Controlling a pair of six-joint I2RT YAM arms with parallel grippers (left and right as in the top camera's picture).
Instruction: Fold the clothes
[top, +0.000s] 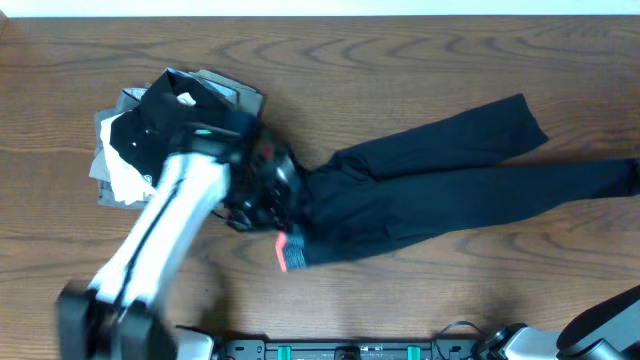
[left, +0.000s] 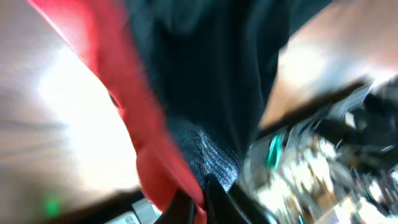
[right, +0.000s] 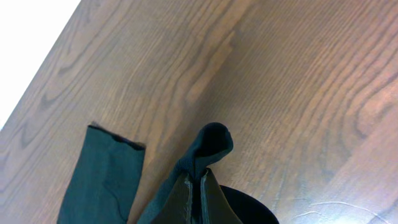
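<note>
We note black stretchy leggings (top: 420, 190) mid-table, legs fanning right, one cuff reaching right edge. Left gripper (top: 272, 205) clenched on coral waistband (top: 290, 250). Right gripper (right: 199, 186) pinching leg cuff (right: 211, 140). Garment pile (top: 130, 140) far left. Open wood-grain table (top: 400, 60) beyond far side.

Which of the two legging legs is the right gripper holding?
The nearer leg, running off the overhead's right edge; the right gripper pinches its bunched cuff. The farther leg lies flat, cuff free.

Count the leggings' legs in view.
2 on the leggings. Upper leg lies flat, angled toward the far right. Lower leg runs to the right edge, its cuff pinched by the right gripper. None seem hidden.
</note>
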